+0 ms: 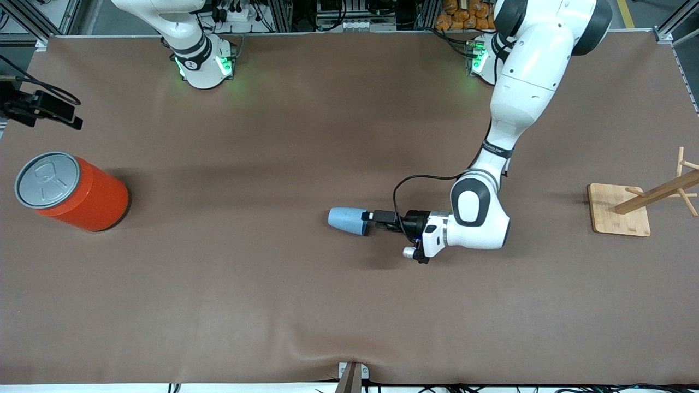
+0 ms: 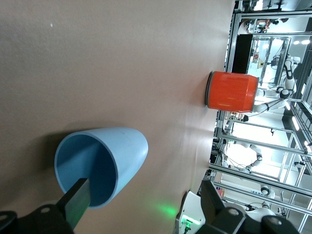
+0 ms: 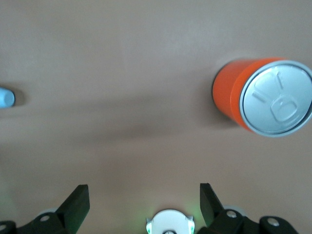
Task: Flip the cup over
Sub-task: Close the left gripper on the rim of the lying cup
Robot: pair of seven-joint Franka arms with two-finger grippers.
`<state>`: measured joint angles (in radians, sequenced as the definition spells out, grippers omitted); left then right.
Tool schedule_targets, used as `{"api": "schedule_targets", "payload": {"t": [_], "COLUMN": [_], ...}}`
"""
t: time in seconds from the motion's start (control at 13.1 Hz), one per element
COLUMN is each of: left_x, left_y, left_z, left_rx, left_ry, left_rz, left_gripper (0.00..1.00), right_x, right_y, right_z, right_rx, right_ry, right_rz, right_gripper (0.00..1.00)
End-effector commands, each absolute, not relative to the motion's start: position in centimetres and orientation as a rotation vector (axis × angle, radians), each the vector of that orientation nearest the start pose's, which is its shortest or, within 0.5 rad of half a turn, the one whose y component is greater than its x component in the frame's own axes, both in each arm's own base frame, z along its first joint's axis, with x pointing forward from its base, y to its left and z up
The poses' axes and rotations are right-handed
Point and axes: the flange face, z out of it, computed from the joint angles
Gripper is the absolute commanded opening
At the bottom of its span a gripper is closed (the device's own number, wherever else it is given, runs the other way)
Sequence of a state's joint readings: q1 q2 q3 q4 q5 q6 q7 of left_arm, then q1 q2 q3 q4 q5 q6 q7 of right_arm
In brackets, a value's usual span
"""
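Observation:
The light-blue cup (image 1: 348, 220) lies on its side in the middle of the table, its mouth toward the left arm's end. My left gripper (image 1: 370, 217) is level at the cup's mouth and open. In the left wrist view the cup (image 2: 105, 161) shows its hollow inside. One finger (image 2: 75, 204) sits at the mouth, the other finger (image 2: 214, 202) stands well clear, and part of the rim lies between them. My right gripper (image 3: 144, 200) is open and empty, high over its own end of the table, where the arm waits. Its view shows the cup (image 3: 6, 98) small at the edge.
A large orange can (image 1: 73, 191) with a grey pull-tab lid stands upright at the right arm's end; it also shows in both wrist views (image 2: 231, 91) (image 3: 265, 97). A wooden rack on a board (image 1: 620, 210) stands at the left arm's end. My right gripper (image 1: 41, 109) juts in above the can.

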<state>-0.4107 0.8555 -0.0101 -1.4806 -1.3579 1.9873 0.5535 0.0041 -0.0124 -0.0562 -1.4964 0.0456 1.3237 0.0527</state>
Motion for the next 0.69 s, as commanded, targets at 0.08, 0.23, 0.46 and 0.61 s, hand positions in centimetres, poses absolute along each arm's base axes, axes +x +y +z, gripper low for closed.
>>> {"api": "schedule_targets", "payload": {"t": [0.08,0.23,0.46,0.61], "left_x": [62.3,62.4,62.4,61.7], "left_y": [-35.4,-36.0,-37.0,-38.0], "left_z": [17.1,16.8,16.3,15.7], "left_rx": [2.013,2.028,2.028,2.023], "left_ry": [-0.106,-0.107,-0.119,-0.117], "left_rz": [-0.195,-0.176,-0.17,-0.171], "left_gripper": [1.0,1.0,1.0,1.0], "right_x": [51.5,51.7,52.0,52.0], "right_y": [-2.0,-2.4,-2.4,-3.5], "right_z": [64.7,64.0,63.5,63.5], "right_rx": [-3.07,-3.066,-3.075,-3.07], "right_ry": [0.155,0.165,0.162,0.179], "right_rz": [0.343,0.369,0.384,0.386], "right_gripper": [1.0,1.0,1.0,1.0]}}
